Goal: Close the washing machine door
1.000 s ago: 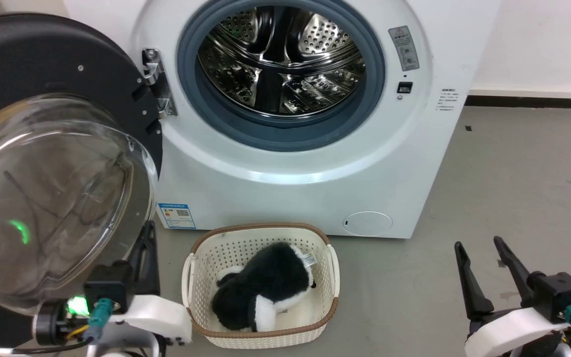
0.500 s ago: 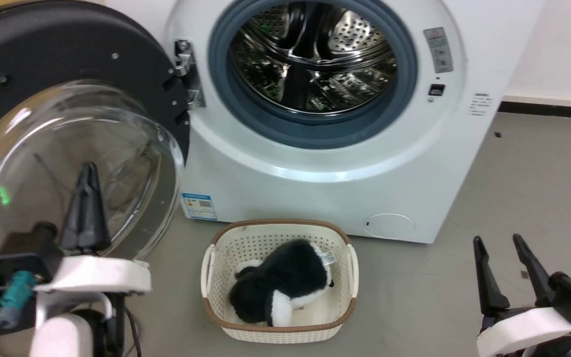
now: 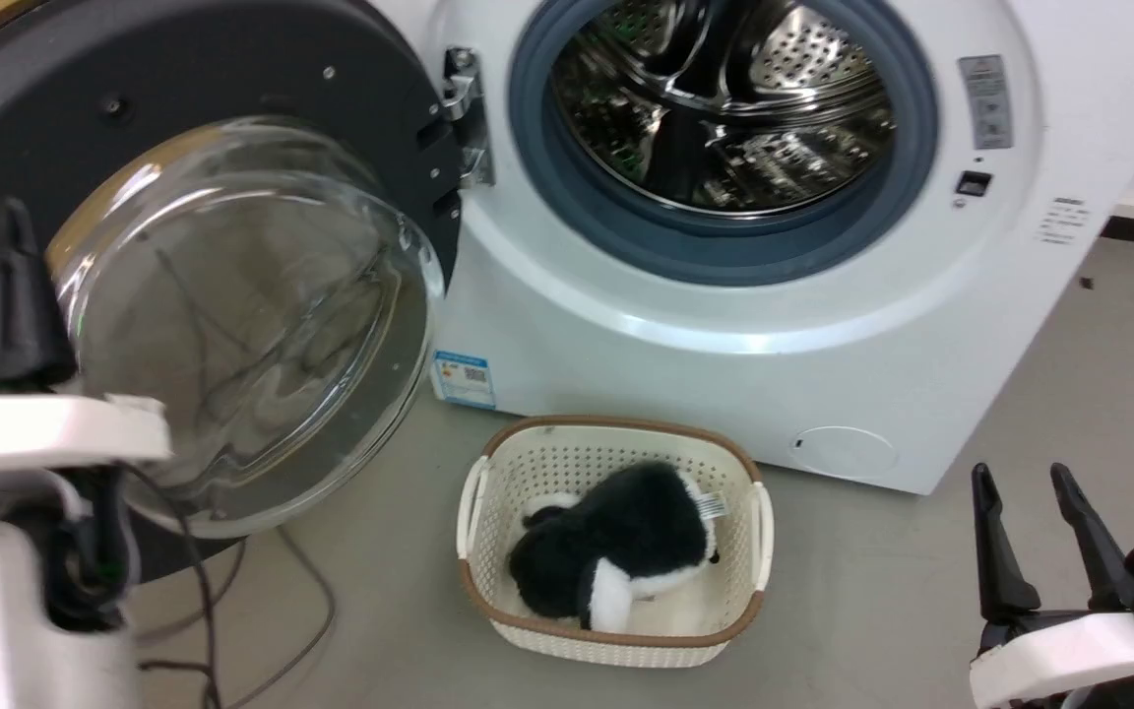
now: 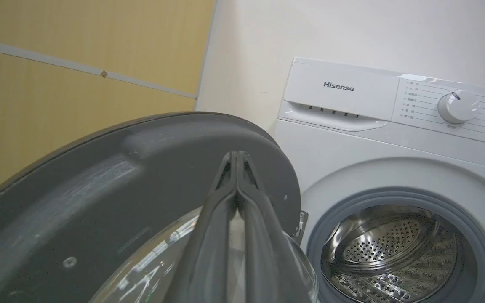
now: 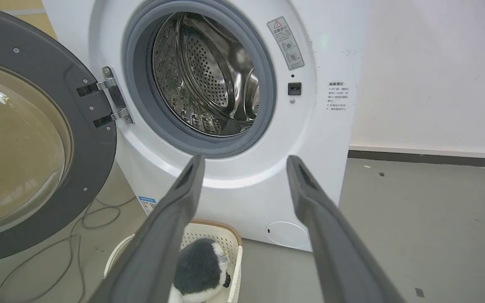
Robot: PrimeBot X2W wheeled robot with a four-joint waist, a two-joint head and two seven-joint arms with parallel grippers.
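On my left, the left gripper (image 4: 236, 162) has its fingers pressed together on nothing, in front of the black rim of the washing machine door (image 3: 232, 79), which hangs wide open. I cannot tell whether they touch the door. The washing machine (image 3: 724, 364) gapes at centre, with a basket (image 3: 616, 455) on the floor just before it. My right gripper (image 3: 1020, 478) is spread wide, low right.

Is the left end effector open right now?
No, the long dark fingers of the left end effector touch at their tips, before the round black-rimmed door.
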